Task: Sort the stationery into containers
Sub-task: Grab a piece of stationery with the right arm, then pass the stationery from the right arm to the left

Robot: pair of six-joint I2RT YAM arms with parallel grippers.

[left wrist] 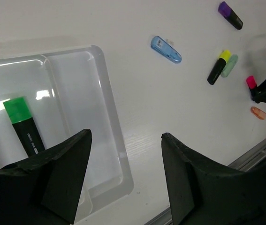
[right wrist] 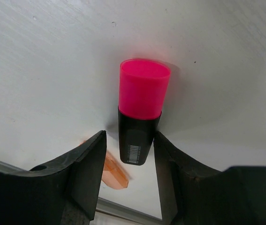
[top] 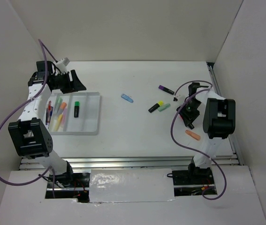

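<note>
R gripper (right wrist: 129, 143) is around pink-capped black highlighter (right wrist: 142, 93), well right of shallow white divided plastic tray (top: 98, 115).
R jaws part-closed, on either side of black barrel, not yet gripping it, pink cap sticking out ahead; not lifted yet. L gripper (left wrist: 125, 140) wide apart, empty, near tray's far edge; green-capped black highlighter (left wrist: 22, 124) lies inside tray. To do it well, IMO: close jaws, lift straight up, clear of small orange piece (right wrist: 114, 173) just beside, carry across to tray, lay lengthwise in a compartment; L arm shld back off first. Writing: barcode sticker on pink one's barrel; white print on green one's barrel, too small to read.
</note>
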